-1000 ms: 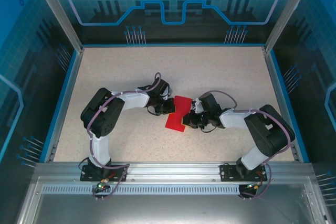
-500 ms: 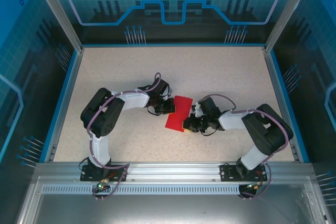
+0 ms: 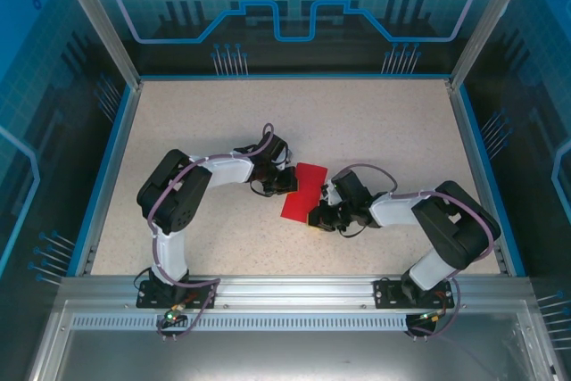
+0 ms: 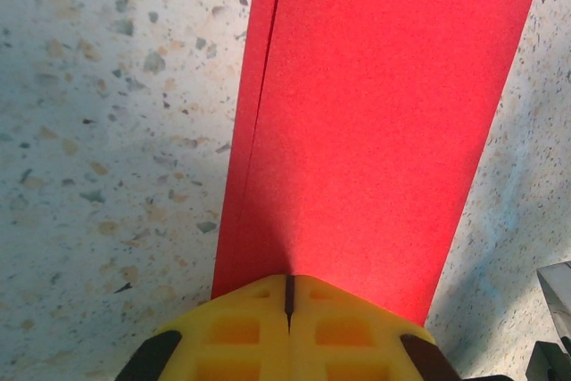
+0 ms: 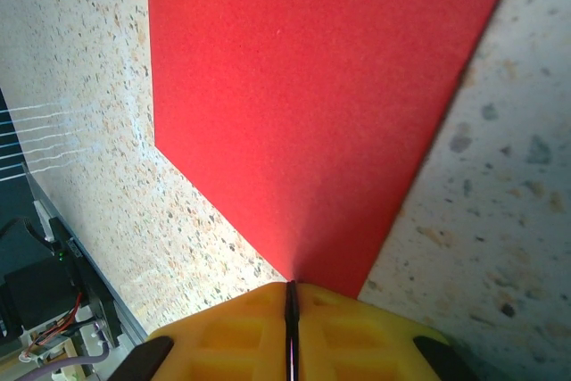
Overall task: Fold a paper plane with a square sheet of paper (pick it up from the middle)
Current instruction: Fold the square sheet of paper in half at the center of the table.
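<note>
Left claw [image 4: 288,296] pinched the square sheet of paper [image 3: 302,192] at nine o'clock, right claw [image 5: 291,296] slightly open at five; only a first fold looked done.

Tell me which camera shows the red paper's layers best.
Left wrist: the red paper shows two stacked layers along its left edge. The top view gives most of its outline, but small. The right wrist gives one plain red face.

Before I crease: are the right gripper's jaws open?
Yes, slightly: the right gripper is part open at the near tip of the red paper, with a small gap.
</note>
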